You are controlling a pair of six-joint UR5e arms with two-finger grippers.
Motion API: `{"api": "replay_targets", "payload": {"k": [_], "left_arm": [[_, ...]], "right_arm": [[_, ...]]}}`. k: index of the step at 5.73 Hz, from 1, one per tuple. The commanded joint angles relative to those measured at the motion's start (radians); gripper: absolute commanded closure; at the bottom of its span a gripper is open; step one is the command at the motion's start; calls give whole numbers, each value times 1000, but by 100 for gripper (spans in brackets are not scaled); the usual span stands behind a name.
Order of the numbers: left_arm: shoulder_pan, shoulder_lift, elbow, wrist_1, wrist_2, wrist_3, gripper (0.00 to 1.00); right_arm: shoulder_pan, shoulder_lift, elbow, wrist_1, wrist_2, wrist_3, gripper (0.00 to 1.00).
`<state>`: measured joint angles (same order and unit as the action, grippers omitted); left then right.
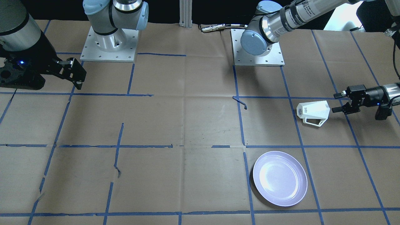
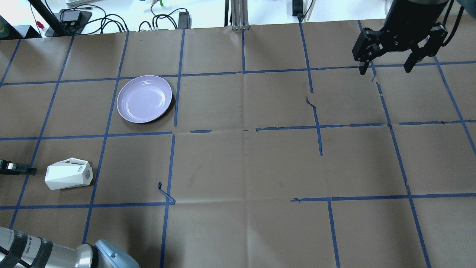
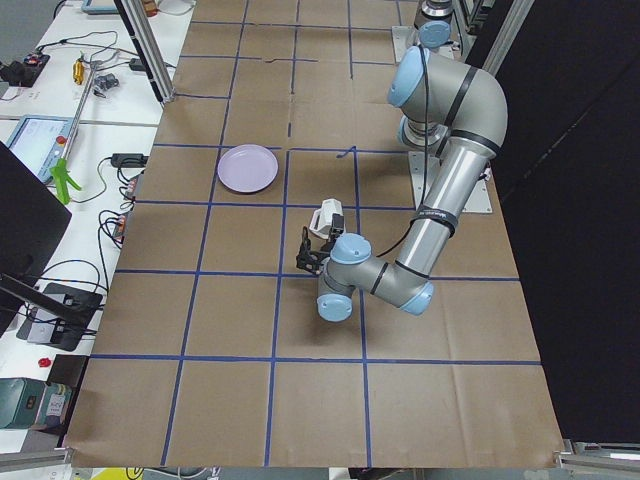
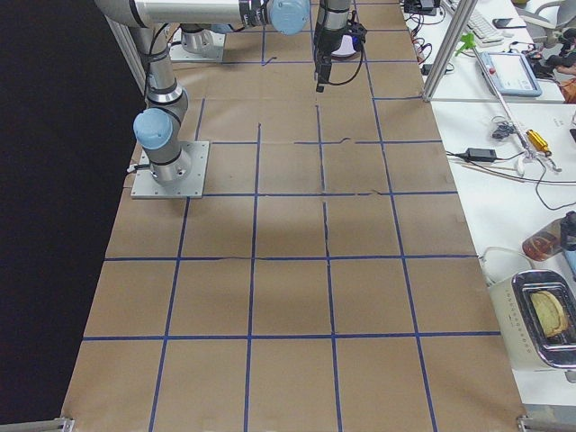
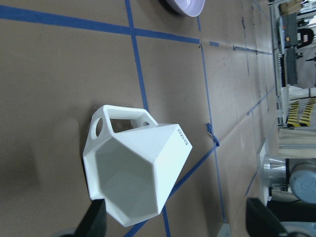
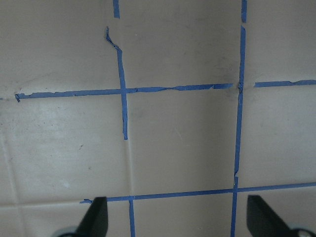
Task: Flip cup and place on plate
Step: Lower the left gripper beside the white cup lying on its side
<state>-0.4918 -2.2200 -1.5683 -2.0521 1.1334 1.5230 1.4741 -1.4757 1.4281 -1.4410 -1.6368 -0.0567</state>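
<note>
**Q:** What does the front-facing view show?

**A:** A white faceted cup (image 1: 313, 113) lies on its side on a paper-covered table (image 1: 187, 125) marked with a grid of blue tape (image 1: 131, 75). Its mouth faces the left gripper (image 1: 335, 102), which is level with it and just beside it but not touching. The fingers are spread about as wide as the rim and hold nothing. The lilac plate (image 1: 280, 178) sits empty, near the cup on its handle side.

**Q:** Why is the gripper lined up like that?

**A:** I judge it is about to close on the rim end. A wrist turn could then bring the cup upright for the plate.

**Q:** And the overhead view?

**A:** The cup is at the left edge, with its lettered base pointing away from the gripper tip. A small gap shows between the two. The right gripper (image 2: 385, 69) hangs far off at the top right, its fingers parted and empty. It looks parked out of the way.

**Q:** What about the side views?

**A:** From the left end, the near arm is bent low toward the cup, with the plate beyond it. From the right end, the right arm shows, held above bare paper, with the left arm's base behind it. The cup does not appear there, but part of the plate shows behind the right gripper.

**Q:** And the wrist cameras?

**A:** The left one looks straight into the cup's hollow mouth. The dark fingertips sit wide apart at the lower edge, and whether one brushes the rim I cannot tell. The right one shows only taped paper between its parted fingertips.
</note>
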Motion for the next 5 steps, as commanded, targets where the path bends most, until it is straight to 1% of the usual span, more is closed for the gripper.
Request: {"api": "replay_targets", "payload": {"k": [1,2,3,4,5], "left_arm": [[-1,-50,-1,-38,-38,22,2],[-1,-56,-1,-78,-40,32,3],[-1,-56,-1,-86,-40,32,6],[-1,-58,-1,-92,-40,34,11],[-1,-58,-1,-92,-38,34,24]], "right_arm": [[0,0,0,-1,0,0,0],[0,0,0,-1,0,0,0],[0,0,0,1,0,0,0],[0,0,0,-1,0,0,0],[0,0,0,1,0,0,0]]}}
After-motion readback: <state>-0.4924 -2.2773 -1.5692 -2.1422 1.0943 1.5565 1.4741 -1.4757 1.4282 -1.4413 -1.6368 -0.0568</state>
